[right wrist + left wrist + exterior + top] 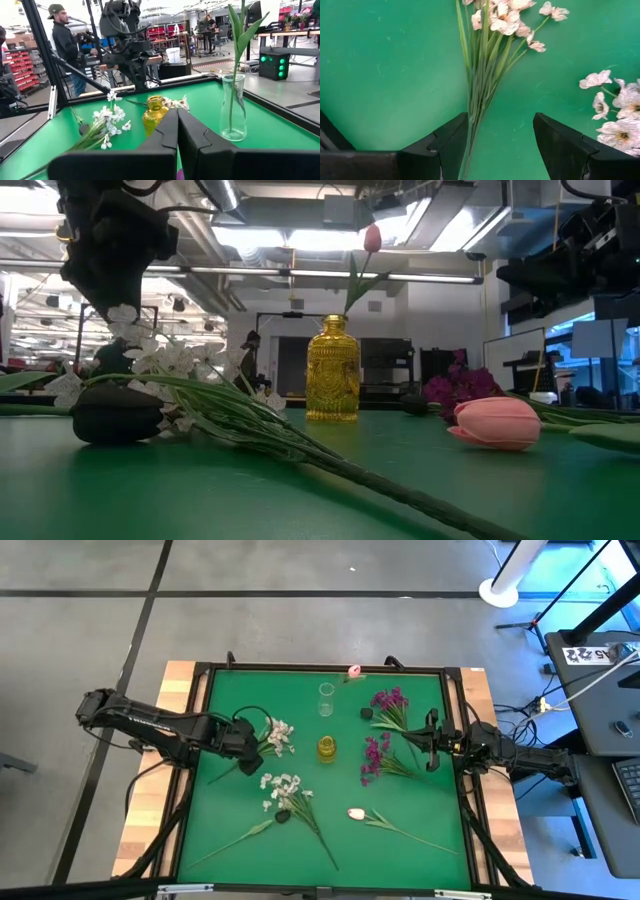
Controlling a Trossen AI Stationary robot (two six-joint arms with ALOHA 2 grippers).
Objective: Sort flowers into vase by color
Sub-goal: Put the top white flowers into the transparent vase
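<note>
Hovering over the left part of the green table, the left gripper has its fingers spread apart, with the green stems of a white flower spray lying on the mat between them, close against one finger and not clamped. A second white spray lies nearer the front of the table, and a pink tulip bud lies on the mat to its right. Two magenta clusters lie on the right half. A yellow vase stands empty at the centre; behind it a clear glass vase holds one pink tulip stem. The right gripper waits at the table's right edge, fingers pressed together and empty.
</note>
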